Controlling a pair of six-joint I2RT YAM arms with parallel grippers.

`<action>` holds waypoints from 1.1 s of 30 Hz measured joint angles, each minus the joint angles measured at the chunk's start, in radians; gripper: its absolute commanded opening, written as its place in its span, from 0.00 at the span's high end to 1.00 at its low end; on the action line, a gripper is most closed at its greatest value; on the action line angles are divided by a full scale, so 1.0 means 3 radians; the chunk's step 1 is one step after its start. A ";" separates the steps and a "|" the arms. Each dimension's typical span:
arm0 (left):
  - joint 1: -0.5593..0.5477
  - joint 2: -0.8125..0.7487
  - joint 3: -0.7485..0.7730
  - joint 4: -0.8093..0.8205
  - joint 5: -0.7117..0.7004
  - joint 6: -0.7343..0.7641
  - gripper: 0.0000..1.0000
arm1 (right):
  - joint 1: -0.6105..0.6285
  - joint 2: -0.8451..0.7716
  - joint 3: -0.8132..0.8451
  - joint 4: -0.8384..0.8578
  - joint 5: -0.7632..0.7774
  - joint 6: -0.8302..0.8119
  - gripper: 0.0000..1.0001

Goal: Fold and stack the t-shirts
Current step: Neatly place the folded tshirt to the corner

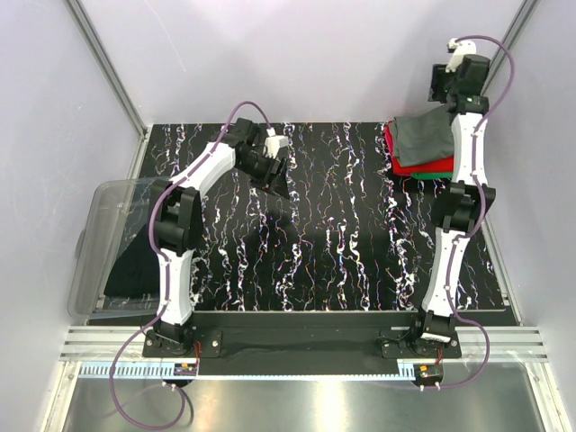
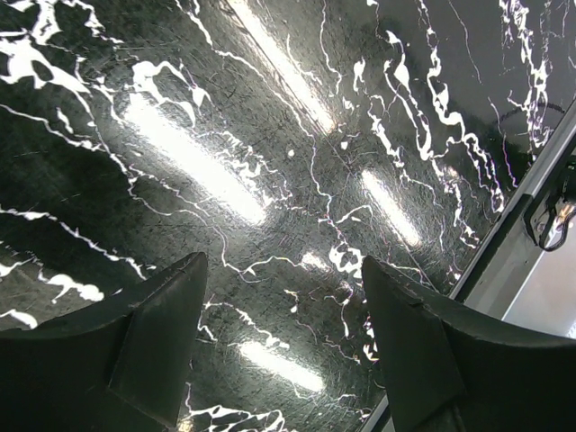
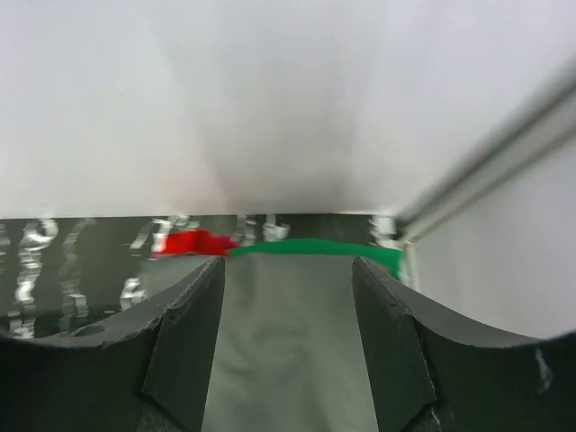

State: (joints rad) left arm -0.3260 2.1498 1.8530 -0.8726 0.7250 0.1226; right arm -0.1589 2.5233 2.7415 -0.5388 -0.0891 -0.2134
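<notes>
Our right gripper (image 3: 288, 265), jaws part open and empty, hovers right above the dark grey t-shirt (image 1: 421, 137) topping the upper-right stack (image 1: 432, 166); our left gripper (image 2: 283, 261), jaws wide, sits well apart.

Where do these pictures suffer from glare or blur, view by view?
Left wrist: bright reflections streak across the glossy table, though the marbling is sharp. Right wrist: soft focus, the red t-shirt and green t-shirt smeared, the wall washed out. Top external: even light, crisp, no strong glare.
</notes>
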 measured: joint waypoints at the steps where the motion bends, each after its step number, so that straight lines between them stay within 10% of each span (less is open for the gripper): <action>1: -0.0010 0.0005 0.0000 0.0000 0.0000 0.0000 0.26 | -0.0060 0.0000 0.0000 0.0014 0.0015 -0.0010 0.35; 33: -0.0203 0.0006 -0.0010 -0.0006 -0.0224 0.0041 0.24 | -0.0416 0.0704 -0.0025 0.0362 0.0657 -0.0628 0.36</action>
State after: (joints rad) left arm -0.3870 2.1517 1.8500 -0.8745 0.6579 0.1349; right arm -0.2836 2.7346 2.7338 -0.4301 0.1081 -0.4019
